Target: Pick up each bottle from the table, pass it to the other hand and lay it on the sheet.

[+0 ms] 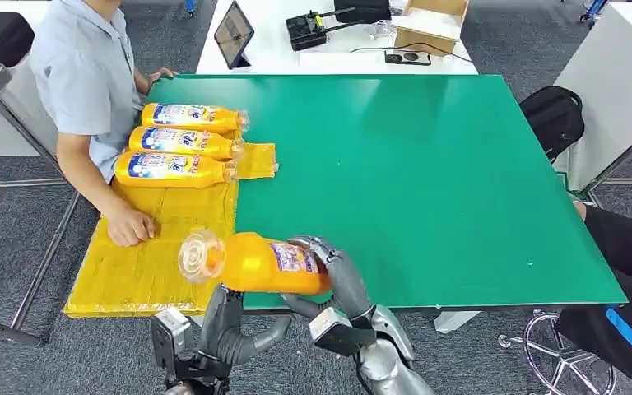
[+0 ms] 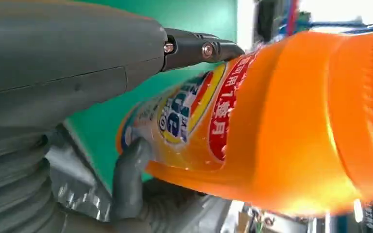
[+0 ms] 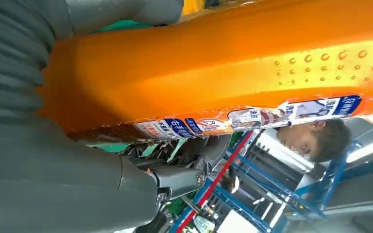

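Observation:
An orange bottle hangs on its side over the table's near edge, cap end towards the yellow sheet. My right hand grips its base end, fingers wrapped over the top. My left hand is just under the bottle's middle. Its fingers reach up on the near side, with the thumb spread out below. Three more orange bottles lie side by side on the far part of the sheet.
A person sits at the table's left, one hand resting on the sheet near the bottle's cap. The green table stretches to the right. A black backpack and a second person are at the right side.

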Robot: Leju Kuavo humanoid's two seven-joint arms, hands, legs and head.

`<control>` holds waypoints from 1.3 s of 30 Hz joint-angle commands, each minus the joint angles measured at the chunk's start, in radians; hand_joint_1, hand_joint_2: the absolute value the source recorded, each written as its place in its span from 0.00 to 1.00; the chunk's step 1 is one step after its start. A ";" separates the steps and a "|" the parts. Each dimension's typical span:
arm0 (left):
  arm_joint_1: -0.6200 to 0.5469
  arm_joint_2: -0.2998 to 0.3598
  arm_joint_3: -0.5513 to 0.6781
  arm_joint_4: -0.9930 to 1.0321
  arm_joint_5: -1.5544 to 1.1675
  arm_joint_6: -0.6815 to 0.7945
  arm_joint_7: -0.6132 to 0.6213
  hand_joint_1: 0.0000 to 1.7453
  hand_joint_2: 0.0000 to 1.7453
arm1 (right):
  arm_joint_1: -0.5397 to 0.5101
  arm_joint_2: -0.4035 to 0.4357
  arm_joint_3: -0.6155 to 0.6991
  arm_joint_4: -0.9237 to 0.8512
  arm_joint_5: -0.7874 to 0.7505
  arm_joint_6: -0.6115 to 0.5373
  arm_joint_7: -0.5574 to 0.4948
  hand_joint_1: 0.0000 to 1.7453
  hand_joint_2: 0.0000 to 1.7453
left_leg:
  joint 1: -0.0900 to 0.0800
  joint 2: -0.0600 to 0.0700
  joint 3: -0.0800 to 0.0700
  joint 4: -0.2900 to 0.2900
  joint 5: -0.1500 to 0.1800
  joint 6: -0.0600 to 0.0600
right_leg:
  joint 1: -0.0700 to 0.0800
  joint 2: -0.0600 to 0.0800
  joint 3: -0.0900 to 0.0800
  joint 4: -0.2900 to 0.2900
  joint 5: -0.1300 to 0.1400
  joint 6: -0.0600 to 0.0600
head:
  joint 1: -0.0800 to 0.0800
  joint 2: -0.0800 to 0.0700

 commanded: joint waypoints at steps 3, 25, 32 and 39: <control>-0.058 0.032 -0.057 0.027 0.071 0.035 0.058 0.00 1.00 | -0.077 0.057 0.146 0.246 -0.040 -0.064 -0.046 1.00 1.00 | 0.001 0.002 0.003 -0.001 -0.001 0.001 | 0.001 0.001 0.002 -0.001 0.000 -0.002 | 0.000 0.000; -0.103 -0.002 -0.006 -0.009 0.178 0.005 0.024 1.00 1.00 | -0.129 0.056 0.241 0.398 -0.070 -0.009 -0.041 1.00 1.00 | 0.001 -0.001 0.003 -0.001 0.000 0.001 | 0.001 -0.003 0.002 -0.001 -0.001 -0.002 | 0.000 0.000; -0.106 0.005 -0.020 0.006 0.215 -0.059 0.034 1.00 1.00 | -0.130 0.050 0.232 0.375 -0.054 -0.038 -0.048 0.45 1.00 | 0.000 -0.002 0.001 -0.001 0.000 0.001 | 0.001 -0.003 0.001 -0.001 -0.001 -0.002 | 0.000 0.000; -0.160 0.013 0.027 0.080 0.168 0.001 0.048 1.00 1.00 | -0.117 0.031 0.274 0.300 -0.022 -0.136 -0.092 0.00 0.00 | 0.000 -0.001 0.003 -0.001 0.000 0.001 | 0.001 -0.003 0.003 -0.001 -0.001 -0.003 | 0.000 0.000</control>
